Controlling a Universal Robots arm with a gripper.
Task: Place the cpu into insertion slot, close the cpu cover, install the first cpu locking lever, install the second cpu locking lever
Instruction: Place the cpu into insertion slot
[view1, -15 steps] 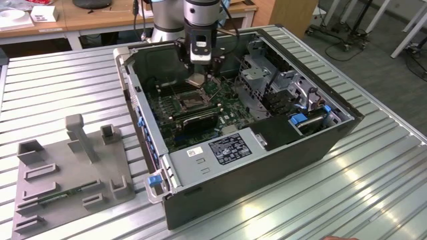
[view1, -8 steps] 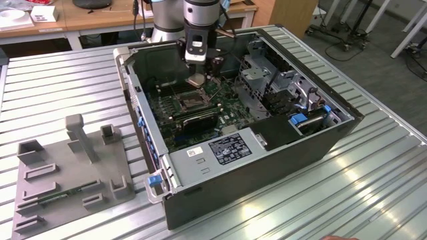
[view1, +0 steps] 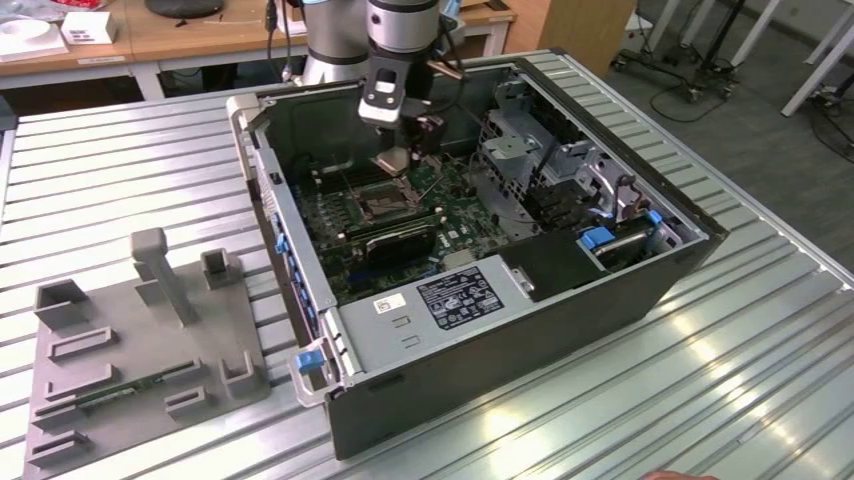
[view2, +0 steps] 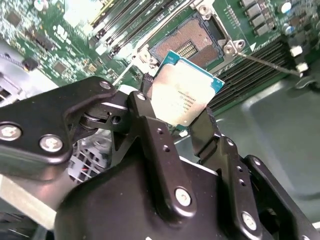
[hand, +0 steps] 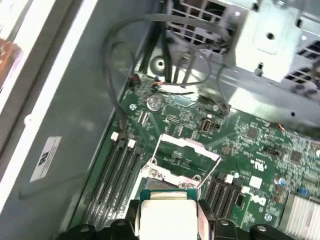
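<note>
The cpu (view2: 185, 90) is a flat square chip with a pale metal top and a green edge. My gripper (view2: 175, 114) is shut on it, black fingers (view2: 150, 130) pressing two opposite sides. In the exterior view the gripper (view1: 398, 162) hangs inside the open computer case, with the chip a little above the insertion slot (view1: 376, 207). The slot (view2: 192, 42) lies bare, its contact field showing. In the first wrist view the cpu (hand: 167, 215) hovers just before the socket, and the cpu cover (hand: 187, 146) stands raised behind it. A thin wire lever (view2: 270, 62) is swung away from the socket.
Memory slots (hand: 117, 170) flank the socket. Cables (hand: 165, 45) hang near the case's back wall. A metal drive cage (view1: 534, 160) and a power supply (view1: 441, 295) crowd the case. A grey fixture plate (view1: 147, 330) with upright blocks lies on the ribbed table (view1: 747, 380).
</note>
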